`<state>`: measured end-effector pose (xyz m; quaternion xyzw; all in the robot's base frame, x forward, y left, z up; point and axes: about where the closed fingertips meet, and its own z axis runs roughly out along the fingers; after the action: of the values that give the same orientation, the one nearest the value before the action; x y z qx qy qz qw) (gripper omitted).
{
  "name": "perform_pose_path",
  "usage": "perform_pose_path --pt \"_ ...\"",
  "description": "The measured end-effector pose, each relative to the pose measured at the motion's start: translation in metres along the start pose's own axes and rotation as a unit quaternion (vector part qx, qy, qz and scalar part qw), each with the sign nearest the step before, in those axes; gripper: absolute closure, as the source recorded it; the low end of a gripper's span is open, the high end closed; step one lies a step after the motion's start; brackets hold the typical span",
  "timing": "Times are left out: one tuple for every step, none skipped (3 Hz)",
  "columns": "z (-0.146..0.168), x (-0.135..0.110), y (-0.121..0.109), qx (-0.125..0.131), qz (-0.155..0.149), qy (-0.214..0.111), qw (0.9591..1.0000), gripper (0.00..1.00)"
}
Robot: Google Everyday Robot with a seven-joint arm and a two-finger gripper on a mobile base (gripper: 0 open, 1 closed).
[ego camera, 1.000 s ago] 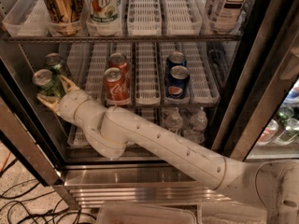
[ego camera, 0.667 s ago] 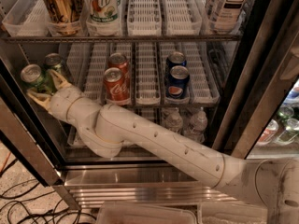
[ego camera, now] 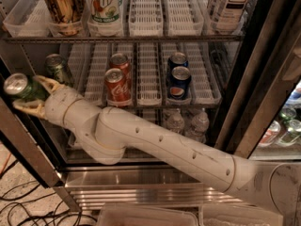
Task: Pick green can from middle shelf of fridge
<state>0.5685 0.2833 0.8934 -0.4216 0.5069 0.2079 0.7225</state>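
My gripper (ego camera: 34, 94) is at the far left, in front of the fridge's left door frame, shut on a green can (ego camera: 19, 88) that is tilted with its silver top pointing left. The can is off the middle shelf (ego camera: 150, 100) and out past the fridge (ego camera: 155, 175) opening. A second green can (ego camera: 57, 68) stands upright in the leftmost lane of that shelf, just behind my wrist. My white arm runs from the lower right across the front of the lower shelf.
Two red cola cans (ego camera: 114, 83) and two blue Pepsi cans (ego camera: 178, 76) stand in the middle shelf's lanes. Tall cans and bottles (ego camera: 104, 6) stand in some lanes of the top shelf. Water bottles (ego camera: 187, 122) sit below. The dark door frame (ego camera: 28, 145) is at left, cables (ego camera: 19, 206) on the floor.
My gripper has pulled the green can leftward and out of the shelf lane, past the door frame. The can has tilted. The second green can stays put.
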Motion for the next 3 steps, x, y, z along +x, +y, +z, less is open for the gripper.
perform_pose_path --pt "-0.033 0.0 0.004 0.015 0.01 0.004 0.9998 1.0" --pt "-0.081 0.002 0.012 0.033 0.031 0.016 0.9988 1.0" --pt "-0.132 -0.003 0.02 0.039 0.054 0.037 0.9971 1.0"
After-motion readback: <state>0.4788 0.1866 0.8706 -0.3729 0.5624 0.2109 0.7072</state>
